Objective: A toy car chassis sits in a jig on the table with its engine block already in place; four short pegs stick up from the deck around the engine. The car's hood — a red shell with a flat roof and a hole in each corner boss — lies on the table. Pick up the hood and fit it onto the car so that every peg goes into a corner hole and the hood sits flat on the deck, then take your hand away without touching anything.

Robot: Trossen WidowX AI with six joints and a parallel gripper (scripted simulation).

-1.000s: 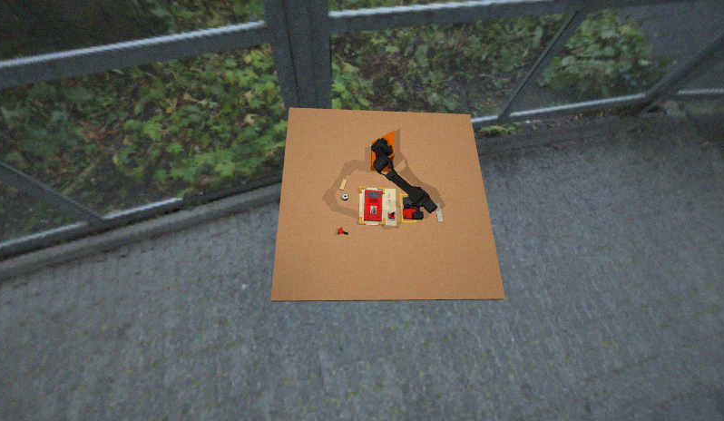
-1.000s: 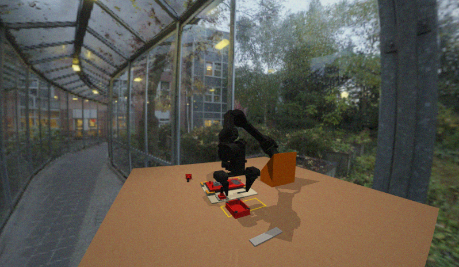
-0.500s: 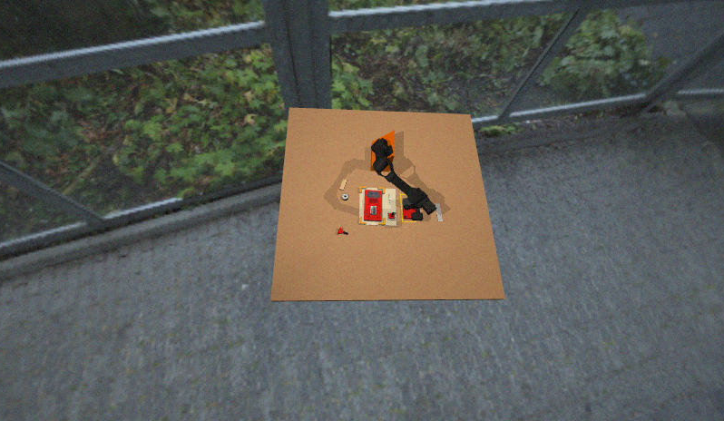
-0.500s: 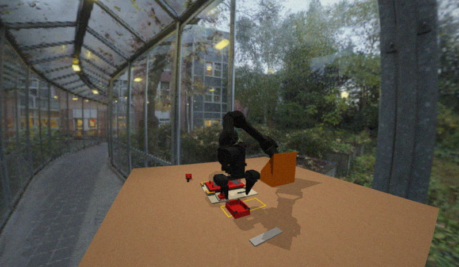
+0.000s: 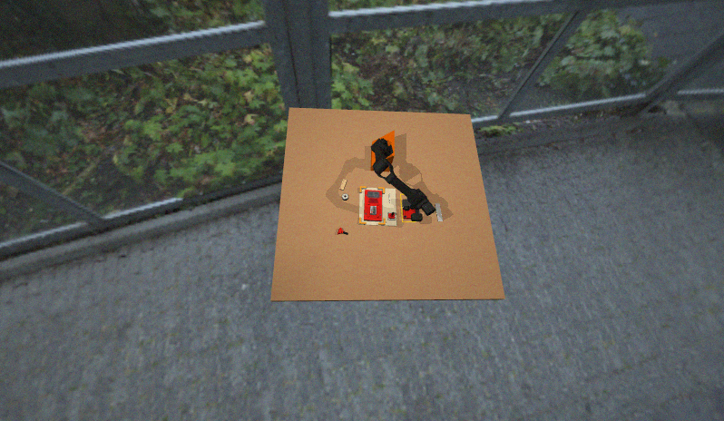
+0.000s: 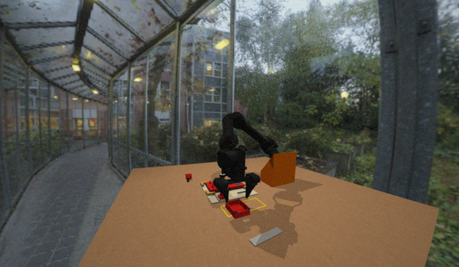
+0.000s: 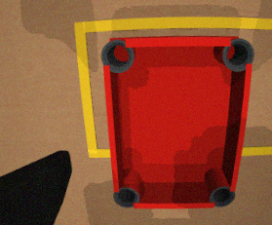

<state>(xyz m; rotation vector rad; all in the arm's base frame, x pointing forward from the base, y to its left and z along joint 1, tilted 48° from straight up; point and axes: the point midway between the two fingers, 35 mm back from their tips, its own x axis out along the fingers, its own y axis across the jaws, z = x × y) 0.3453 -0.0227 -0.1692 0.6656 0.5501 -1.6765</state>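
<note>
The pincer (image 6: 237,191) hangs above the red hood (image 6: 237,208), fingers spread near their widest and gripping nothing, so that each can pass down outside one long wall. The hood lies hollow side up on the desk (image 6: 340,225), partly inside a yellow outline (image 6: 259,201), its four corner bosses (image 7: 118,56) showing in the wrist view. Just beyond it, the chassis (image 5: 372,203) waits in its pale jig (image 5: 389,199), which fixes the pegs' position for the fit. A grey strip (image 6: 266,236) lies nearer the viewer.
</note>
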